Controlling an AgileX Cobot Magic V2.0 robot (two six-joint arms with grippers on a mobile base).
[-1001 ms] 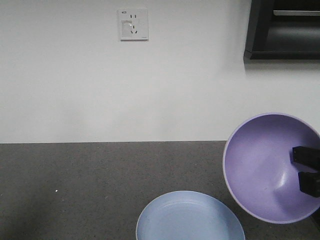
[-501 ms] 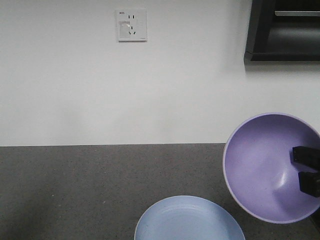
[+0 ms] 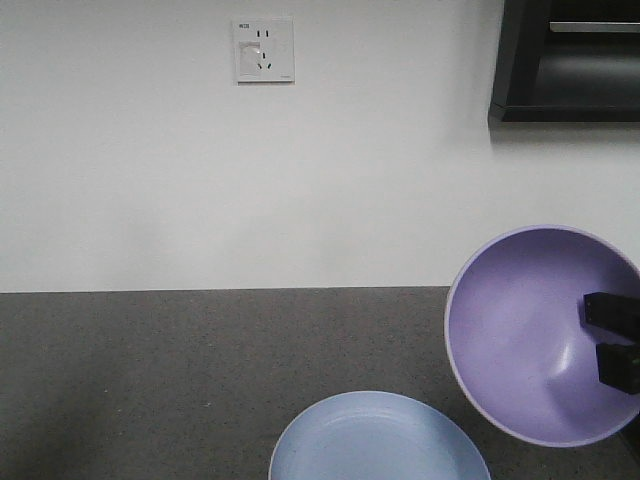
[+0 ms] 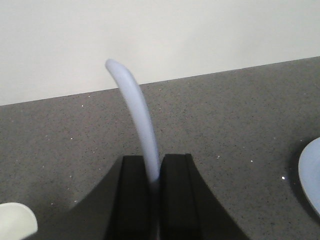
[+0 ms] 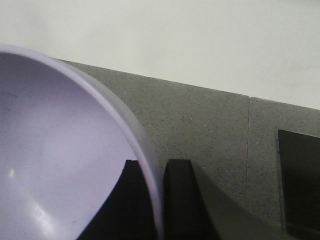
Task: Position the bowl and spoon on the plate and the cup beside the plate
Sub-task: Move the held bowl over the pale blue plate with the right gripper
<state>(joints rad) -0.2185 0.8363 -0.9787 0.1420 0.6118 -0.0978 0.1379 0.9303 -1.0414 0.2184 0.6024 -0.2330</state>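
Observation:
My right gripper [image 3: 612, 340] holds the lavender bowl [image 3: 530, 335] in the air at the right, tilted so its inside faces the front view. In the right wrist view the jaws [image 5: 152, 167] are shut on the bowl's [image 5: 50, 150] rim, one finger inside and one outside. The pale blue plate [image 3: 380, 440] lies on the dark counter below and left of the bowl. My left gripper [image 4: 154, 162] is shut on the pale blue spoon [image 4: 135, 110], which curves upward from the jaws. The cup's [image 4: 15, 220] cream rim shows at the lower left. The plate's edge [image 4: 312, 175] shows at the right.
The grey speckled counter [image 3: 150, 380] runs back to a white wall with a socket [image 3: 264, 48]. A black cabinet [image 3: 570, 60] hangs at the upper right. A black panel [image 5: 300, 180] sits in the counter to the right of the bowl.
The front view shifted slightly earlier, so the plate and the counter's back edge sit a little lower in frame. Bowl and right gripper hold the same place.

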